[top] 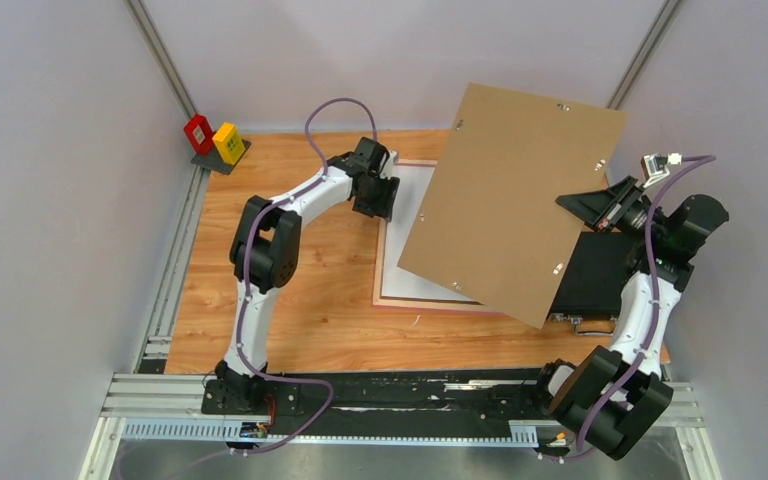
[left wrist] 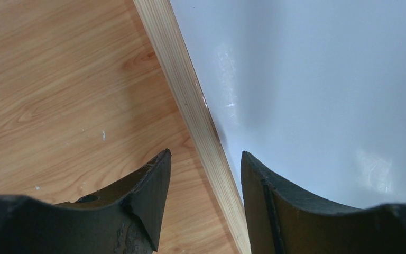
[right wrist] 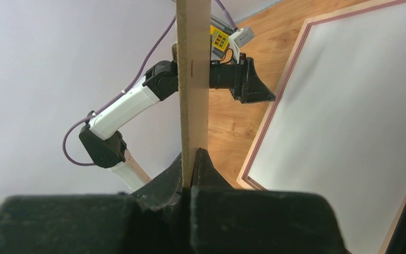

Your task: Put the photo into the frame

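The frame [top: 377, 280] lies flat on the table, light wood side up, with a white surface [top: 410, 200] inside it. The photo's printed side shows in no view; I cannot tell whether that white surface is the photo face down. My left gripper [top: 377, 208] is open, its jaws straddling the frame's left rail [left wrist: 190, 95] without closing on it [left wrist: 206, 159]. My right gripper [top: 585, 205] is shut on the edge of the plain brown backing board [top: 510, 200], holding it tilted above the frame. The right wrist view shows the board [right wrist: 193, 63] edge-on between the closed jaws [right wrist: 193, 159].
A black case [top: 595, 275] lies on the table at the right, partly under the raised board. A red and a yellow block [top: 213, 140] stand at the back left corner. Grey walls enclose the table on three sides.
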`<state>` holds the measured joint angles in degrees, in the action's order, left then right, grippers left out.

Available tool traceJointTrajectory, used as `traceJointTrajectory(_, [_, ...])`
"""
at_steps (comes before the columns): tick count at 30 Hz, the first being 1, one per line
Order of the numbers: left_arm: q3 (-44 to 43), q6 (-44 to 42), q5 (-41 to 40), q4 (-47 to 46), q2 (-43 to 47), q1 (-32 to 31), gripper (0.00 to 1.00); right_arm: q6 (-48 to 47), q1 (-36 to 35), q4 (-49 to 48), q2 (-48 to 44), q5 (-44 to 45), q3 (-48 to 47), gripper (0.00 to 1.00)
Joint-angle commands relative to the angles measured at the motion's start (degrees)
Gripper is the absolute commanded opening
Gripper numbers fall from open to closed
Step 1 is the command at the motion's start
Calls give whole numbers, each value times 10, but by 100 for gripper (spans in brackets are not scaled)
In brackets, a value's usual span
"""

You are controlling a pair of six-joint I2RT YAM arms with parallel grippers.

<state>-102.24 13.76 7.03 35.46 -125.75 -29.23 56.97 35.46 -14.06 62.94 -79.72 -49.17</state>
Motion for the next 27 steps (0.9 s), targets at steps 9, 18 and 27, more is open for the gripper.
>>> traceJointTrajectory(9, [-46, 20, 1, 5, -36, -5, 49, 12, 4, -30, -31, -4, 9, 0])
traceJointTrajectory(18, [-30, 25, 4, -4, -37, -5, 36, 6, 4, -23, -37, -2, 10, 0])
traceJointTrajectory(27, [17, 38, 5, -18, -9, 3, 16, -14, 4, -5, -37, 4, 10, 0])
